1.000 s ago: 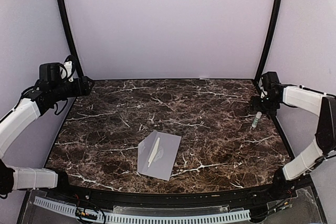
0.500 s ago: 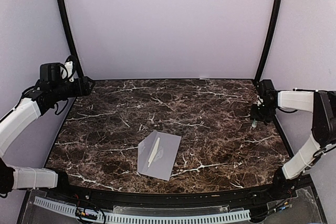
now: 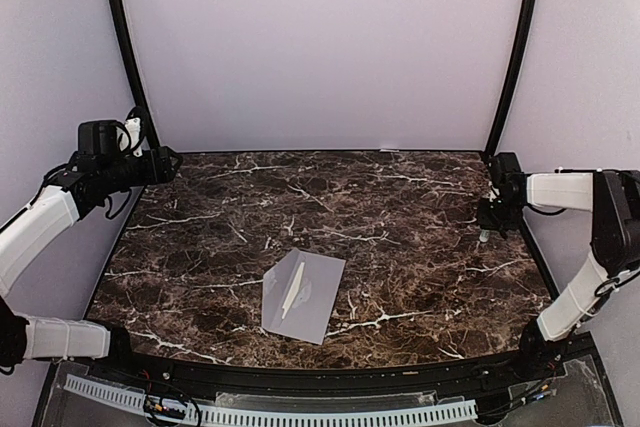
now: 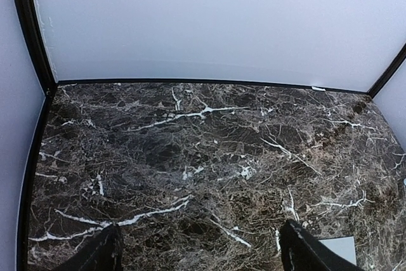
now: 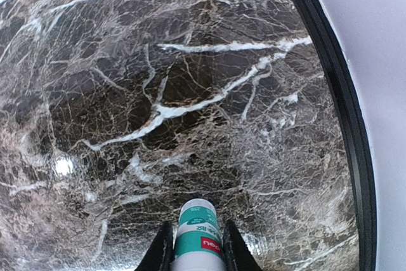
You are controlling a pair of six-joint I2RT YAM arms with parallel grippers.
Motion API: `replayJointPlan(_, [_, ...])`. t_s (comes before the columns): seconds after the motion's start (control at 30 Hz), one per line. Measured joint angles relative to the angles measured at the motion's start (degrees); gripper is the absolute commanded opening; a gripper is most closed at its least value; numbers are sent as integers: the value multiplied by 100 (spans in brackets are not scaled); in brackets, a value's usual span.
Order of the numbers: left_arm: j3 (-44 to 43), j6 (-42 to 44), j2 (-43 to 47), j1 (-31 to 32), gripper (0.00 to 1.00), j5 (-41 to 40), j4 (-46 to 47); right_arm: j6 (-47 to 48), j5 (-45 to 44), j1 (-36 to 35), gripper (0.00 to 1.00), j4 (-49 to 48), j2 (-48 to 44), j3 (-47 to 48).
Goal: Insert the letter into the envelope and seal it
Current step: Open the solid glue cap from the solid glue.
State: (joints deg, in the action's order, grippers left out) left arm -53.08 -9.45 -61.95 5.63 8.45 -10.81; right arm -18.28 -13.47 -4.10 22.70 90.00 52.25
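Note:
The grey-lavender envelope (image 3: 305,297) lies flat on the marble table, near the front middle. A thin cream strip (image 3: 292,290) shows along it, which may be the letter's edge; the rest of the letter is hidden. One envelope corner (image 4: 337,249) shows in the left wrist view. My right gripper (image 3: 487,223) is low at the table's right edge. Its fingers (image 5: 163,251) press both sides of a white and teal glue stick (image 5: 198,233), so it is shut on the tube. My left gripper (image 3: 165,159) hangs open at the far left, holding nothing, with its fingertips (image 4: 106,252) wide apart.
A black frame rail (image 5: 342,93) runs close along the right of the glue stick. Two black posts (image 3: 125,47) stand at the back corners before the pale walls. The dark marble table (image 3: 300,207) spreads between the arms.
My right gripper has dropped onto the glue stick at the right edge and shut on it. The left arm and the envelope have not moved.

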Motion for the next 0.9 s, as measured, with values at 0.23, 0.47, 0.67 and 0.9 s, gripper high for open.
replayJointPlan(0.23, [87,28,2,0,80,275,116,57,258,0,10,144,-352,7])
replayJointPlan(0.47, [378,251,2,640,80,1071,505,66,1132,-612,10,492,-1123,332])
replayJointPlan(0.67, [588,385,-142,2164,80,2118,1211,-72,2326,-1834,9,472,-1467,629])
replayJointPlan(0.9, [-70,586,-1453,3777,78,2861,1685,-125,3587,-3657,9,345,-1119,1482])
